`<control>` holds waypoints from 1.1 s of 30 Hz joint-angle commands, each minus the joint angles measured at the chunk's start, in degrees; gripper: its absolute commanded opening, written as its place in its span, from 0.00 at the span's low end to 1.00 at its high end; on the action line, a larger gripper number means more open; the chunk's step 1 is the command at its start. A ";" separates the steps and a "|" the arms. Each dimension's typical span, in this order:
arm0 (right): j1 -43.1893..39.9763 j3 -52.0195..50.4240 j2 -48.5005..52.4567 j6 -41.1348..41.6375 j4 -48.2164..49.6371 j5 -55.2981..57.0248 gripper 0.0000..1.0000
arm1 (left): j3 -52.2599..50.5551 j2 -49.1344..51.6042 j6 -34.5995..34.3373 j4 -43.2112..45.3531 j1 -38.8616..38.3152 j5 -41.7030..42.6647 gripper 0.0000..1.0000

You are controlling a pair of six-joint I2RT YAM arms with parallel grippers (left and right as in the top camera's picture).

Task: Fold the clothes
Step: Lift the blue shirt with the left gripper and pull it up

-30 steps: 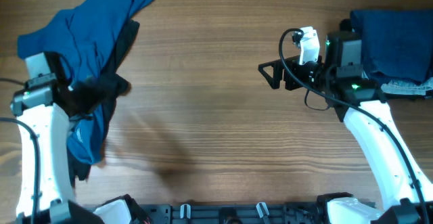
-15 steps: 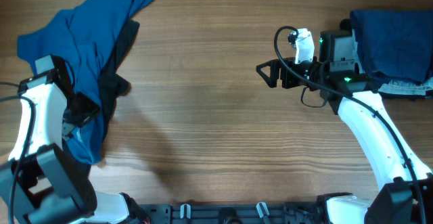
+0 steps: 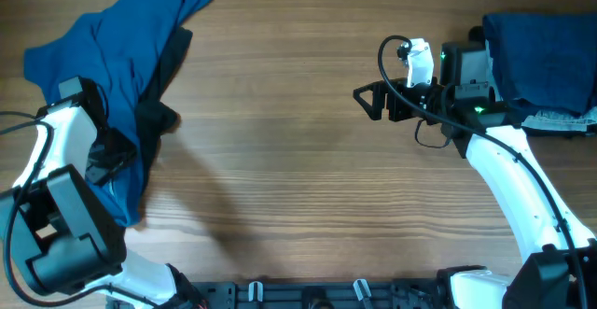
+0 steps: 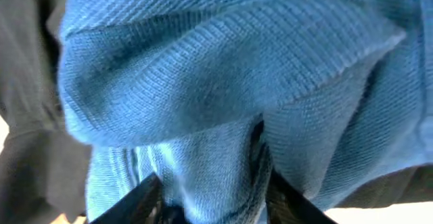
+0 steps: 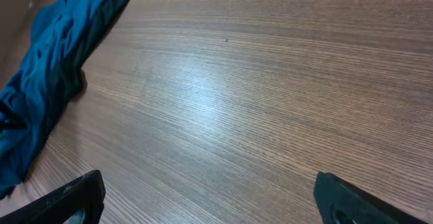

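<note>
The clothes lie in a heap at the table's left: a medium-blue shirt [image 3: 121, 38] draped over a black garment [image 3: 164, 77]. My left gripper [image 3: 104, 148] is pressed into the heap's lower part. In the left wrist view its two fingers [image 4: 145, 195] pinch a bunched fold of the blue shirt [image 4: 223, 82], with the black garment [image 4: 27, 116] at the left edge. My right gripper [image 3: 366, 102] hovers open over bare wood right of centre. It holds nothing [image 5: 210, 183], and the blue shirt [image 5: 54, 41] shows far off at the left.
A stack of dark blue cloth [image 3: 541, 48] lies at the back right behind the right arm, with a light grey patterned piece [image 3: 564, 119] beneath its edge. The wooden table [image 3: 280, 160] stretches between the two arms.
My left arm has swung round and its gripper has pushed into the heap, the jaws narrowing onto a fold of blue cloth. The right arm shifted slightly left, then held still.
</note>
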 commanded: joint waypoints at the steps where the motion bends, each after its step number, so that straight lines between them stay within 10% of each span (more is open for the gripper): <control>1: 0.17 1.16 0.46 0.15 0.48 0.46 1.00 | 0.48 0.85 0.39 0.79 -0.09 3.82 0.20; 2: 0.17 1.16 0.46 0.15 0.48 0.48 1.00 | 0.48 0.85 0.39 0.76 -0.20 4.00 0.04; 17: 0.17 1.16 0.46 0.20 0.35 -1.86 0.99 | 17.62 -15.50 4.92 -0.81 -10.88 22.01 0.04; 33: 0.17 1.16 -4.50 3.26 7.54 -16.79 0.93 | 20.96 -36.17 -0.52 33.14 -25.44 22.88 0.04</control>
